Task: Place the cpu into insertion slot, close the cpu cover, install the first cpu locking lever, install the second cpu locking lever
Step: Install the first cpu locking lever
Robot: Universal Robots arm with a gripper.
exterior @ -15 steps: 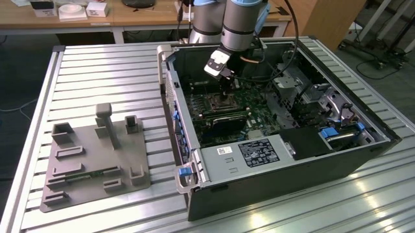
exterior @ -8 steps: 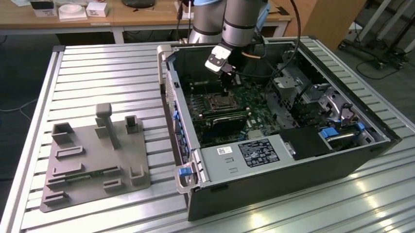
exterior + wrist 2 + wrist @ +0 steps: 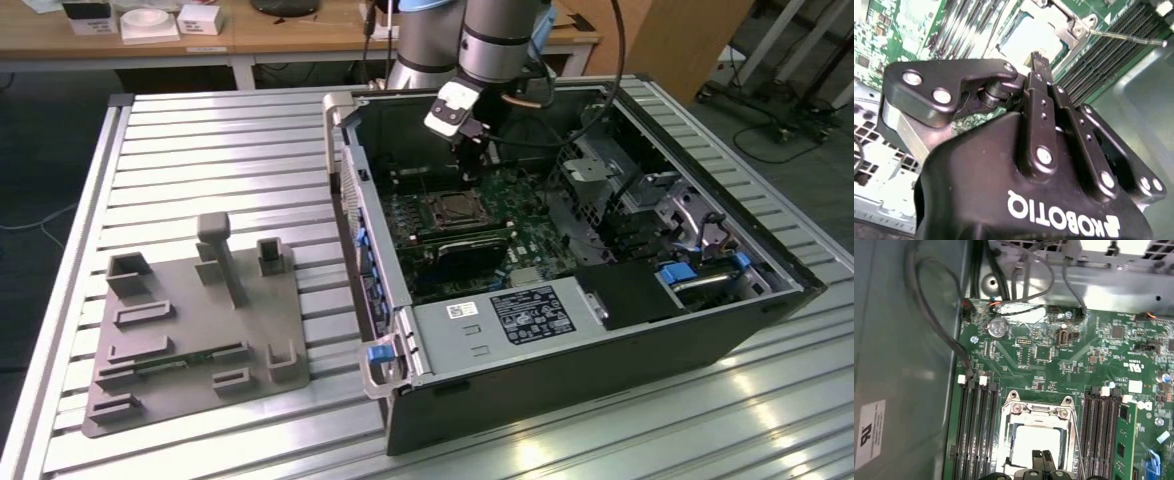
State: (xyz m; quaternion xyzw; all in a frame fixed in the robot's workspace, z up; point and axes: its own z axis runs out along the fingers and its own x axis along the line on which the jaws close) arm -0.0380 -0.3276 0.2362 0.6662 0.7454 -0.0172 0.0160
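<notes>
In the exterior view my gripper [image 3: 470,176] hangs inside the open computer case, just above the insertion slot [image 3: 461,210]. In both wrist views its fingertips [image 3: 1038,458] press together with nothing between them, right over the socket. The cpu [image 3: 1035,444] lies flat in the slot, its pale metal top showing through the window of the cpu cover [image 3: 1019,410], which lies down over it. The second wrist view shows the cpu [image 3: 1026,40] and cover [image 3: 1070,27] beyond my gripper [image 3: 1038,59]. A thin locking lever [image 3: 1126,36] juts out sideways over the memory slots.
Long memory slots [image 3: 976,430] flank the socket on both sides. Loose black cables [image 3: 936,315] run along the case wall. A grey fixture plate [image 3: 194,330] sits on the slatted table at the exterior view's left. Drive cage and power supply [image 3: 534,315] fill the case's near end.
</notes>
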